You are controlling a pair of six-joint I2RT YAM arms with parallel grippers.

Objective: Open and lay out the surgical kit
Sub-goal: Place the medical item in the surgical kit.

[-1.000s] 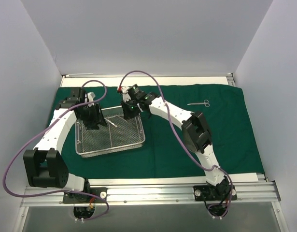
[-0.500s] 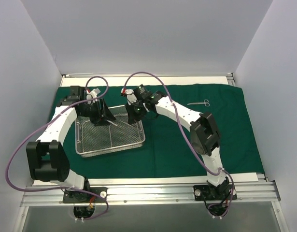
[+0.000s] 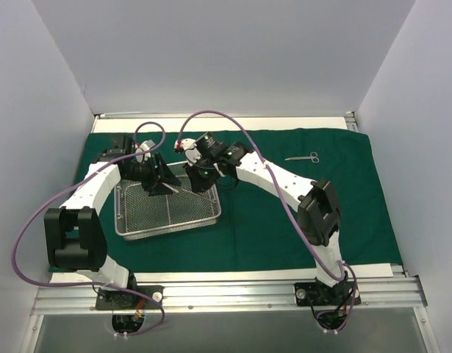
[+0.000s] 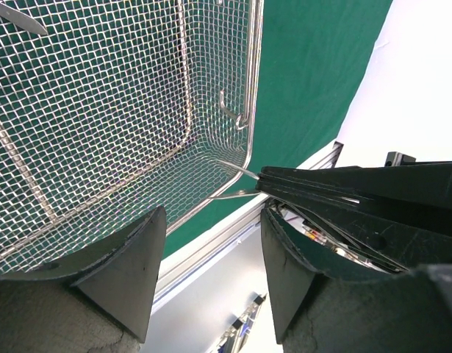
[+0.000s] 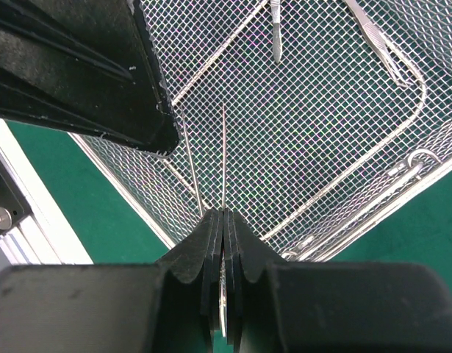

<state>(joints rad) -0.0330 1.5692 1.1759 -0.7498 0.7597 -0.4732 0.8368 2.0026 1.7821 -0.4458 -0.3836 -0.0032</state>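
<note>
Right tool (image 5: 223,213): closed, tweezers (image 5: 223,154) being pinched.
Left tool (image 4: 212,213): being held open, empty.
Risk: tweezers being lost into mesh tray (image 5: 321,125) — thin pinch.

Left claw (image 4: 211,217) agape, right claw (image 5: 223,215) (just beside it) tight.

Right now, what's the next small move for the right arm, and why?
Probably hold the right gripper still, with its forceps ready for the left one to take: it is shut on them above the mesh, and the left gripper stands open, empty.
</note>
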